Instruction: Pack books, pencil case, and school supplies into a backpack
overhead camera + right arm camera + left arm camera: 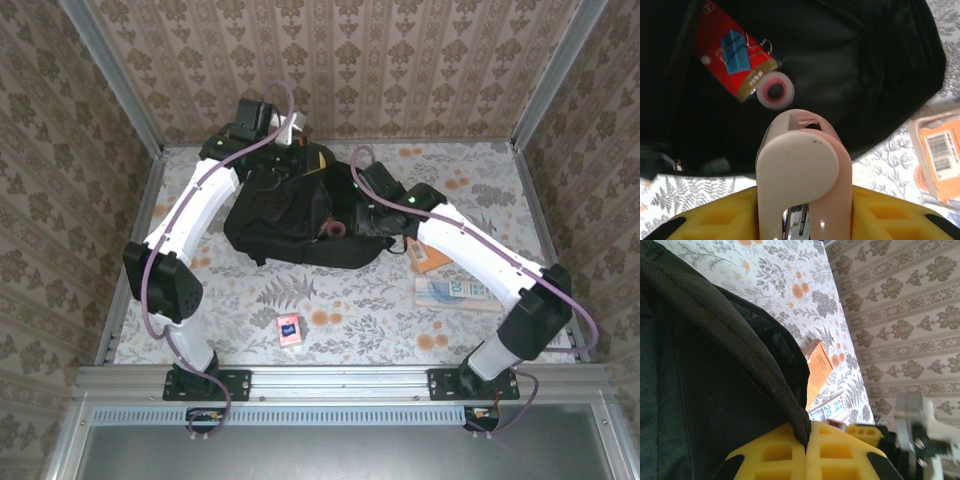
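Left claw [806,440]: pinched shut on the backpack [700,365] rim, holding the mouth open.
Right claw [805,212]: clamps a pink stapler [800,160], with the bag opening just beyond its tips, ready to drop it in.

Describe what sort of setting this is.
Probably a staged robot test cell: a floral-covered table boxed in by wallpapered panels on aluminium framing, with a backpack to pack.

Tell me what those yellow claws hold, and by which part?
The left gripper pinches the backpack at its opening edge; the right gripper clamps the pink-white piece by its end.
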### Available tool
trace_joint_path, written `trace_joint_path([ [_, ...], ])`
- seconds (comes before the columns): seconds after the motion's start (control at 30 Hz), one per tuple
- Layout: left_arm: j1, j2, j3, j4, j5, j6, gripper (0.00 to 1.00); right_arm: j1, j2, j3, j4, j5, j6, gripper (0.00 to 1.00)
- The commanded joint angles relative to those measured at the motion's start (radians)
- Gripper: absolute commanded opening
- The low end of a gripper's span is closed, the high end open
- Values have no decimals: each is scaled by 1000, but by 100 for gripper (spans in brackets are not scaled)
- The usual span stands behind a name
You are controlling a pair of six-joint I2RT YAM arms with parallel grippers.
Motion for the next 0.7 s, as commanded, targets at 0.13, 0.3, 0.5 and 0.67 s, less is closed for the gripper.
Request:
trace_joint_path([
  [0.13, -1, -98, 50, 25, 104, 27, 0, -29, 243, 183, 56, -110, -4, 45],
  [0.3, 0, -109, 83, 26, 133, 17, 0, -30, 361, 287, 115, -204, 54, 47],
  [0.5, 6, -117, 97, 21, 146, 24, 0, -27, 411, 313, 233, -386, 119, 63],
  [0.67, 22, -121, 87, 24, 152, 21, 0, -27, 394, 298, 228, -378, 102, 81],
])
